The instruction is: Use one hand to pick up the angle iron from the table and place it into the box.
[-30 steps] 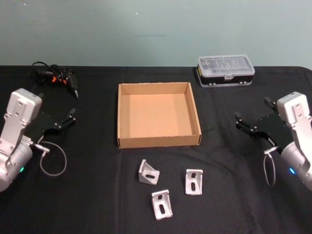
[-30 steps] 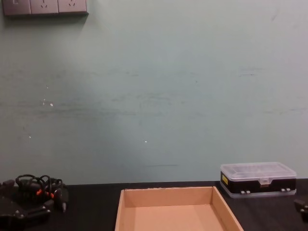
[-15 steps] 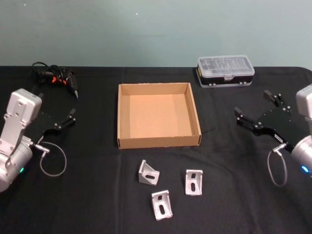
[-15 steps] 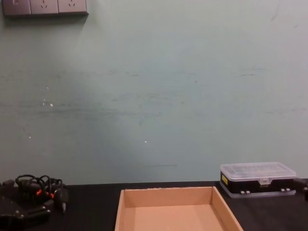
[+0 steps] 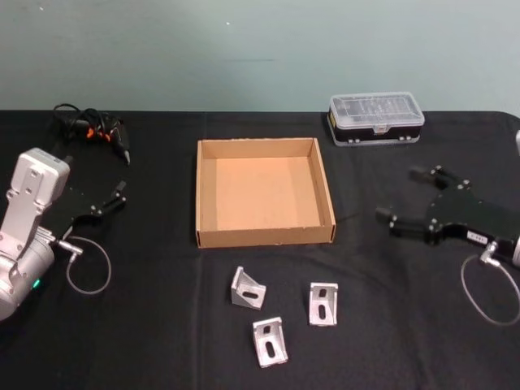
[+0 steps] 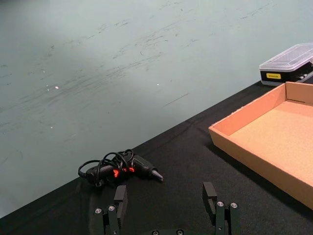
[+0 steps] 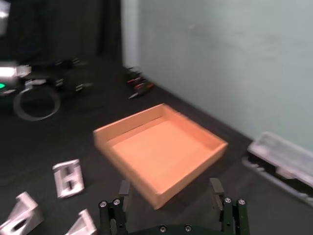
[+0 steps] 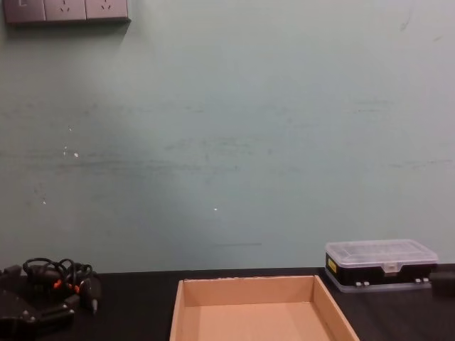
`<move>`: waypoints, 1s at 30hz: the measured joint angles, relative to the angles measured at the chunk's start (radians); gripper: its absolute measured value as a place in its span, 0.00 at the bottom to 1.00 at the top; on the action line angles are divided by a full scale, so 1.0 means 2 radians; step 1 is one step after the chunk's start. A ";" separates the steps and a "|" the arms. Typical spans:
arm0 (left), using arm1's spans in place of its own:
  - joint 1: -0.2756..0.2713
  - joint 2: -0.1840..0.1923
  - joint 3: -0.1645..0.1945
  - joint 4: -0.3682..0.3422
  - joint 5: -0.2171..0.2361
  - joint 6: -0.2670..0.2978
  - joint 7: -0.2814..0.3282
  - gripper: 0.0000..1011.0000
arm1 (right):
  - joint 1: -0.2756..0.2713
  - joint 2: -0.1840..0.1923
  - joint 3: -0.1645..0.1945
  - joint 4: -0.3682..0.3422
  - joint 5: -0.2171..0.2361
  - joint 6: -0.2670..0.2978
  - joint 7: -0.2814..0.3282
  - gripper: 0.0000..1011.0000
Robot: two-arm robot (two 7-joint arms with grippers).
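— Where is your right hand, and what are its fingers doing?

— My right hand [image 5: 398, 193] is over the table [image 5: 162, 325] near its right edge, right of the box [image 5: 264, 236] and apart from it. Its fingers are spread wide toward the box and grip nothing.

— And the angle irons?

— All three lie on the table between the box's front wall and the table's near edge. The left angle iron [image 5: 248, 288] is closest to the box, the right angle iron [image 5: 322, 303] is beside it, and the nearest angle iron [image 5: 269, 340] lies toward the near edge. The box is empty.

— Your left hand?

— My left hand [image 5: 96, 180] is parked by the table's left edge, fingers spread and empty. The cabled tool [image 5: 93, 130] lies beyond it toward the far-left corner.
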 joint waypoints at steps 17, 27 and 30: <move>0.000 0.000 0.000 0.000 0.000 0.000 0.000 1.00 | 0.091 -0.014 -0.094 0.069 -0.026 0.056 0.128 0.99; 0.000 0.000 0.000 0.000 0.000 0.000 0.000 1.00 | 0.128 -0.026 -0.139 0.094 -0.038 0.067 0.164 0.99; 0.000 0.000 0.000 0.000 0.000 0.000 0.000 1.00 | 0.136 -0.029 -0.152 0.100 -0.042 0.070 0.171 0.99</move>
